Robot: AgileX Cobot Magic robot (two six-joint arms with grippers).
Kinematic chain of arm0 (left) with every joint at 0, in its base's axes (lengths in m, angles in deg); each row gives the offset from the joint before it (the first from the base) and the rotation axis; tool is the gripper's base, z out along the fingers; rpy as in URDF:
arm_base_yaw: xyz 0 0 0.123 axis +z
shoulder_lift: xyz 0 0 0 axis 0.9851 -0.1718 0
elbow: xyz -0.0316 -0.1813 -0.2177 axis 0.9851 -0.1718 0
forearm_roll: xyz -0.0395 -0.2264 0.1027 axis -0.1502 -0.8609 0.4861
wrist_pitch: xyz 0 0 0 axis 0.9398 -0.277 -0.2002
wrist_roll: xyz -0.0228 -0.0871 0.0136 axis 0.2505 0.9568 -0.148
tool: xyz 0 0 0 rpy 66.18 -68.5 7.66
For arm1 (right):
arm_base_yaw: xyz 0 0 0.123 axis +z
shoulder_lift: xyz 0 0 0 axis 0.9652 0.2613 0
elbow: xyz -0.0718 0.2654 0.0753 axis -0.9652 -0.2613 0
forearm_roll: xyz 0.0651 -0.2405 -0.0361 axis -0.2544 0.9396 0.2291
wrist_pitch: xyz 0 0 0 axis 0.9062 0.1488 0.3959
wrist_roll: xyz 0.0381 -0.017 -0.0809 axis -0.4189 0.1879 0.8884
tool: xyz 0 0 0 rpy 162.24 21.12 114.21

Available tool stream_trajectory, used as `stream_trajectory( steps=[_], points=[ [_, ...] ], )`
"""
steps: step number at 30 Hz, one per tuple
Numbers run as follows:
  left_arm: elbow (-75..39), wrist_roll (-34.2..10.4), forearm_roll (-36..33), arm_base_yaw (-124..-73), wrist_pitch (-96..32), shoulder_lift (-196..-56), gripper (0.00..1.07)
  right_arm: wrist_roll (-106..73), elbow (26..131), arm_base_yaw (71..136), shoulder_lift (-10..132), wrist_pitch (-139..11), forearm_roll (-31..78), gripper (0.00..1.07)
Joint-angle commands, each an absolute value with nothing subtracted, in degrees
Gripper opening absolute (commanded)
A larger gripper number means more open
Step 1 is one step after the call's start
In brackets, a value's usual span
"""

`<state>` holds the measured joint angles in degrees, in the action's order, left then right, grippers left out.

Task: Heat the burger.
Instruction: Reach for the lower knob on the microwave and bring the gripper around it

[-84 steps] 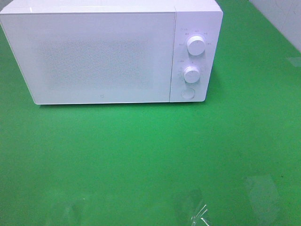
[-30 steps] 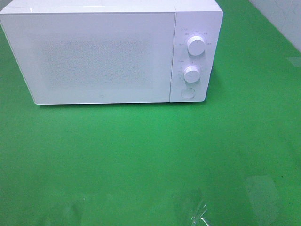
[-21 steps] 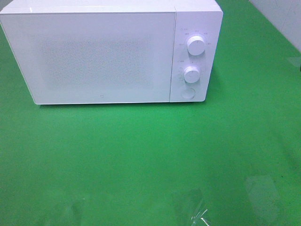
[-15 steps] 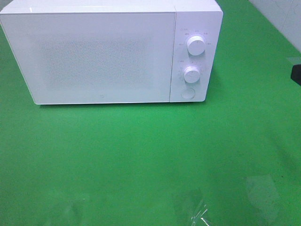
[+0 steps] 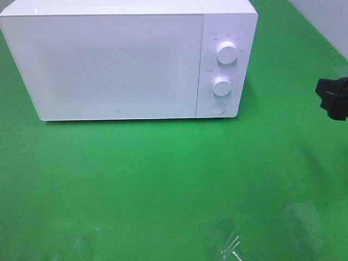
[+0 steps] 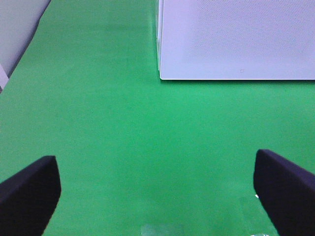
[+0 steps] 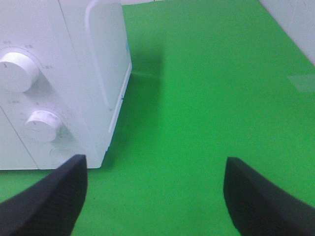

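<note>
The burger is out of view in every frame. A white microwave [image 5: 128, 60] stands at the back of the green table with its door shut. It also shows in the left wrist view [image 6: 236, 39] and the right wrist view [image 7: 54, 83]. My right gripper [image 5: 333, 98] pokes in at the right edge, level with the microwave's front and well to its right. In its own view the right gripper [image 7: 156, 191] is open and holds nothing. My left gripper [image 6: 157, 187] is open and empty too, over bare table in front of the microwave's left corner.
The microwave's panel carries two round knobs [image 5: 227, 52] [image 5: 222, 86] and a round button [image 5: 217, 107]. A crinkled clear patch [image 5: 231, 247] glints near the table's front edge. A white wall [image 5: 326, 22] borders the far right corner.
The right gripper has come into the exterior view from the right edge and moved a little leftward. The microwave has not moved and its door has stayed shut.
</note>
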<state>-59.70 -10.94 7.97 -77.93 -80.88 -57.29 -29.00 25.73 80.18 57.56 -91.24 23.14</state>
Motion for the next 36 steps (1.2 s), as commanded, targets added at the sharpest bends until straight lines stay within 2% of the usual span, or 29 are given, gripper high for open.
stream_trajectory(
  steps=[1, 3, 6, 8, 9, 10, 13, 15, 16, 17, 18, 19, 28, 36],
  points=[
    [-59.87, -10.88, 8.03, -77.87, -80.7, -55.74, 1.01, -25.85, 24.98, 81.38, 59.91, -96.86, 19.7, 0.74],
    [-59.87, -10.88, 8.03, -77.87, -80.7, -55.74, 1.01, -18.29, 24.12, 88.49, 64.49, -102.87, 11.97, 0.74],
    [-59.87, -10.88, 8.03, -77.87, -80.7, -55.74, 1.01, -16.11, 24.12, 90.26, 65.47, -104.31, 9.5, 0.74],
    [-59.87, -10.88, 8.03, -77.87, -80.7, -55.74, 1.01, -10.32, 24.12, 98.46, 70.11, -111.81, -0.41, 0.74],
    [-59.87, -10.88, 8.03, -77.87, -80.7, -55.74, 1.01, -10.32, 24.12, 98.46, 70.11, -111.81, -0.41, 0.74],
    [-59.87, -10.88, 8.03, -77.87, -80.7, -55.74, 1.01, -8.55, 24.12, 102.7, 72.51, -115.94, -5.34, 0.74],
    [-59.87, -10.88, 8.03, -77.87, -80.7, -55.74, 1.01, -7.74, 24.18, 104.3, 73.43, -117.48, -8.2, 0.74],
    [-59.87, -10.88, 8.03, -77.87, -80.7, -55.74, 1.01, -6.83, 24.24, 111.29, 77.5, -124.48, -18.52, 0.74],
    [-59.87, -10.88, 8.03, -77.87, -80.7, -55.74, 1.01, -6.83, 24.24, 111.29, 77.5, -124.48, -18.52, 0.74],
    [-59.87, -10.88, 8.03, -77.87, -80.7, -55.74, 1.01, -6.83, 24.64, 114.67, 79.33, -127.51, -23.27, 0.74],
    [-59.87, -10.88, 8.03, -77.87, -80.7, -55.74, 1.01, -6.83, 24.64, 114.67, 79.33, -127.51, -23.27, 0.74],
    [-59.87, -10.88, 8.03, -77.87, -80.7, -55.74, 1.01, -6.83, 25.67, 117.42, 80.99, -129.0, -27.4, 0.74],
    [-59.87, -10.88, 8.03, -77.87, -80.7, -55.74, 1.01, -5.57, 32.49, 124.35, 86.9, -130.03, -29.52, 0.74],
    [-59.87, -10.88, 8.03, -77.87, -80.7, -55.74, 1.01, -5.11, 36.33, 125.16, 90.1, -129.57, -29.29, 0.74]
  ],
)
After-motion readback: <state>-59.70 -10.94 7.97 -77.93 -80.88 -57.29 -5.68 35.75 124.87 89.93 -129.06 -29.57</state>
